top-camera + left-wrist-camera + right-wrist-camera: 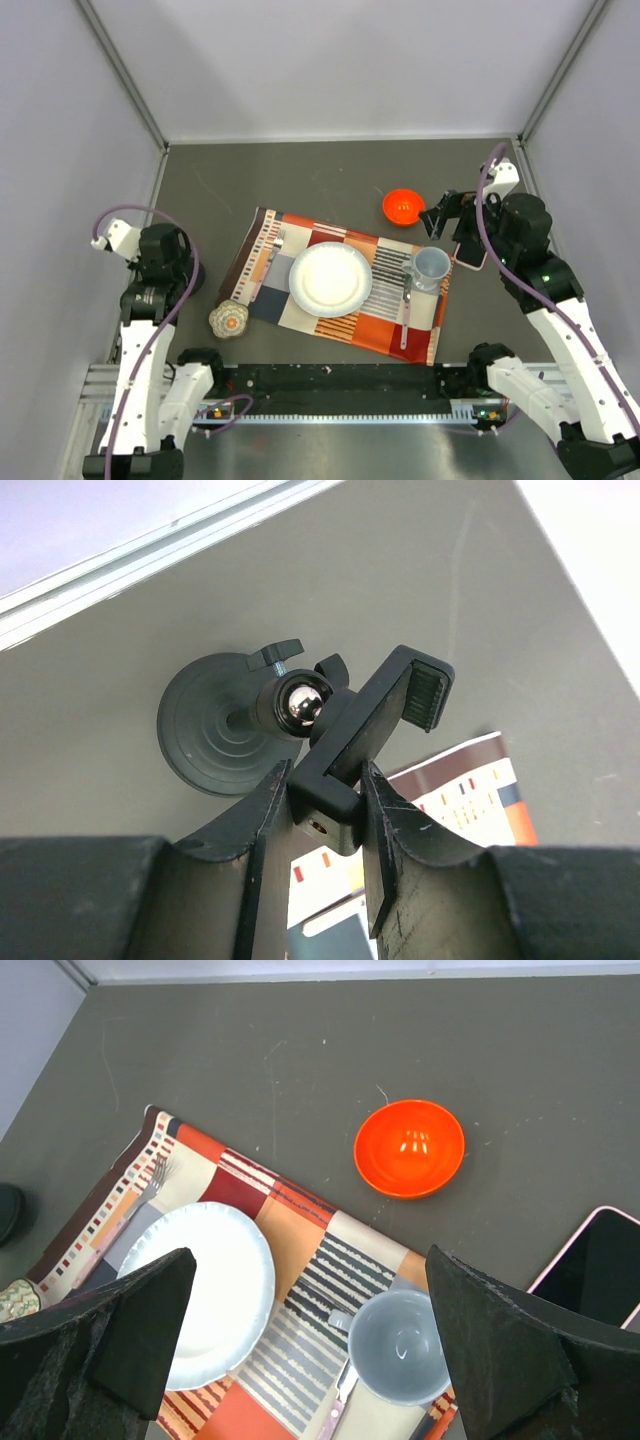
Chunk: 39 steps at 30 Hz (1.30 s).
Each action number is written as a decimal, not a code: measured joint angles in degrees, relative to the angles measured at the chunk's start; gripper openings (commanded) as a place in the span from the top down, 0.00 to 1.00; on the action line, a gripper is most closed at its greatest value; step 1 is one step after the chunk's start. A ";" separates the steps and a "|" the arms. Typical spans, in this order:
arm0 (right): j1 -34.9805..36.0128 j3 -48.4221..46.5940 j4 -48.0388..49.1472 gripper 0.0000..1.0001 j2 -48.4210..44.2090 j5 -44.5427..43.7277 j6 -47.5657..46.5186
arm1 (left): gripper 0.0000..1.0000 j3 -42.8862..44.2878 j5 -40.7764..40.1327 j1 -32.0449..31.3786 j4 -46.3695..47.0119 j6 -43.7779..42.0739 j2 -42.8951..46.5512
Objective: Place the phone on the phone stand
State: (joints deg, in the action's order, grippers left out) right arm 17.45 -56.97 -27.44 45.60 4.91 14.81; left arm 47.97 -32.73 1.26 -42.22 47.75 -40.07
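The phone (596,1272), black screen with a pale pink edge, lies flat on the grey table right of the mug; in the top view it (471,256) is partly under my right arm. My right gripper (308,1290) is open and empty, hovering above the mug and placemat, left of the phone; it also shows in the top view (440,215). The black phone stand (365,730) has a round disc base (210,730) and a shiny ball joint. My left gripper (325,805) is shut on the lower end of the stand's holder. In the top view the left gripper (185,272) mostly hides the stand.
A patterned placemat (300,310) lies mid-table with a white plate (331,279), a fork (272,250), cutlery (405,310) and a grey mug (431,266). An orange-red bowl (402,206) sits behind it. A small patterned round object (228,320) sits at the mat's near left corner. Walls enclose the table.
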 measured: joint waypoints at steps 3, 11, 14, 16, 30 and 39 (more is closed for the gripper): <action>0.02 0.00 0.00 0.01 0.04 0.22 0.20 | 1.00 1.36 1.88 0.00 3.91 -1.57 -1.38; 0.00 -0.02 -0.02 0.01 -0.39 0.37 0.31 | 1.00 9.35 6.34 0.00 9.25 -2.45 -13.16; 0.00 0.00 -0.04 0.01 -1.11 0.35 0.33 | 1.00 12.44 9.53 -0.24 11.58 -3.30 -18.91; 0.00 0.00 -0.04 0.01 -1.60 0.35 0.35 | 1.00 13.75 13.42 -0.39 14.43 -5.42 -22.64; 0.00 -0.02 -0.07 0.01 -1.99 1.70 1.99 | 1.00 27.41 48.04 -10.56 31.69 -19.89 -46.64; 0.00 -0.02 -0.09 0.01 -2.10 1.90 3.23 | 1.00 37.03 50.71 -19.78 32.24 -24.44 -57.00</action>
State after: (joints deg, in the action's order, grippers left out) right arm 17.45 -56.99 -27.53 43.51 6.81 18.04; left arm 84.99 17.98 -18.52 -9.98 23.31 -97.08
